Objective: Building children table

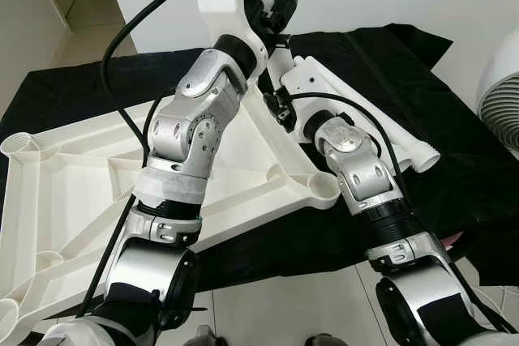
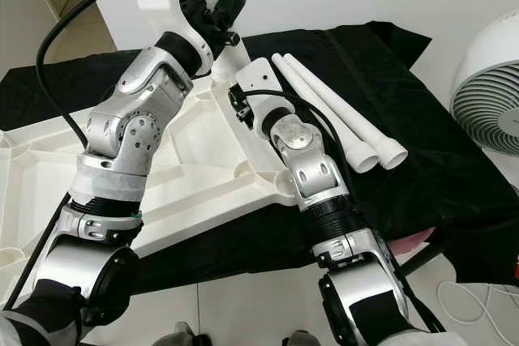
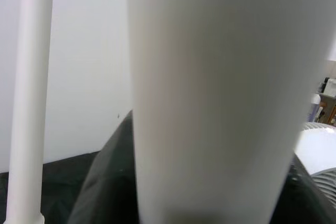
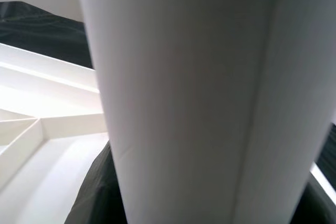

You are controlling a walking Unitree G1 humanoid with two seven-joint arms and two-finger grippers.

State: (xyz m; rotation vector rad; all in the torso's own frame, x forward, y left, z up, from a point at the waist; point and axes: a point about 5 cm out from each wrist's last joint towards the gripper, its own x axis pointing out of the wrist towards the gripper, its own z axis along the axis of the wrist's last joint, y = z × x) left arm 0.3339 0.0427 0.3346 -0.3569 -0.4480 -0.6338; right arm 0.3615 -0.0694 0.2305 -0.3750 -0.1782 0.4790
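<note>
Two loose legs (image 2: 357, 131) lie on the black cloth (image 2: 454, 176) beside my right arm, unfitted. White tabletop (image 1: 73, 192) sits upside down, ribs up, corner sockets mostly open. Both grippers reach to the far corner around an upright leg (image 3: 205, 103); left gripper (image 1: 284, 2) has it between its fingers, right gripper I cannot tell (wrist views are just white tube). One more leg (image 3: 29, 98) stands in the left wrist view. I'd judge roughly half left. Tiled floor, white wall, fan (image 2: 491, 87) on the right.

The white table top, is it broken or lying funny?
The table top lies upside down, ribs up, on the black cloth; normal for fitting legs. No cracks visible. Two loose table legs lie beside it.
</note>
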